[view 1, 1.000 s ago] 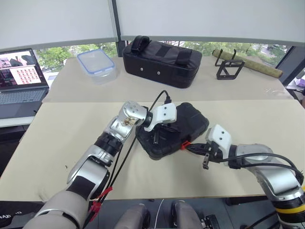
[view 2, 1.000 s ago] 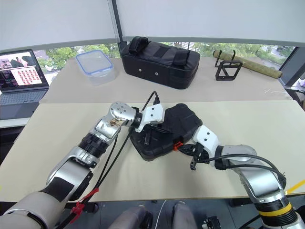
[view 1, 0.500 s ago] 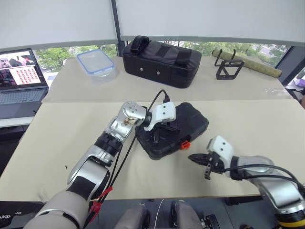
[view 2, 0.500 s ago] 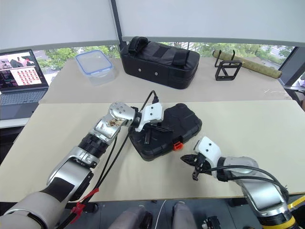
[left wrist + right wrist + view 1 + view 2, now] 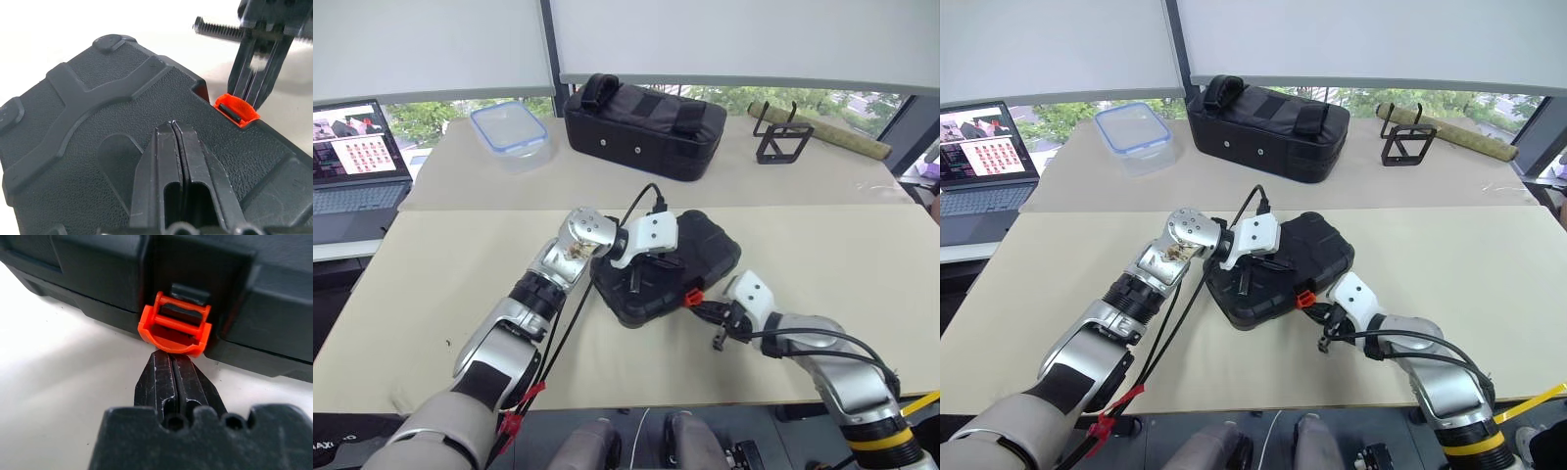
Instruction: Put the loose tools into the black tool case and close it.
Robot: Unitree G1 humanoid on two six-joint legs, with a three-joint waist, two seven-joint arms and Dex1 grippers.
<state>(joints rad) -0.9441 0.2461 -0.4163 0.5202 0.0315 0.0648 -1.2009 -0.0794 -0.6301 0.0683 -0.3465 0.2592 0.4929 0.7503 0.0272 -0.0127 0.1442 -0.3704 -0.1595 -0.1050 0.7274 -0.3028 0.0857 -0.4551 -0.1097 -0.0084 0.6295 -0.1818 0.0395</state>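
Mid-frame, textured black tool case (image 5: pixel 666 266) lies under the clenched left gripper (image 5: pixel 174 128); right gripper (image 5: pixel 172 358), pinched too, touches its orange latch (image 5: pixel 174 330).

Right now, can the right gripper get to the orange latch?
Probably yes. The shut right gripper already sits right at the orange latch, with nothing between them; the left gripper rests on the case lid.

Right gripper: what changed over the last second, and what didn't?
The shut right gripper backed away from the orange latch, then returned; its tips now sit right at the latch. The left gripper, shut, kept pressing on the closed case, which did not move.
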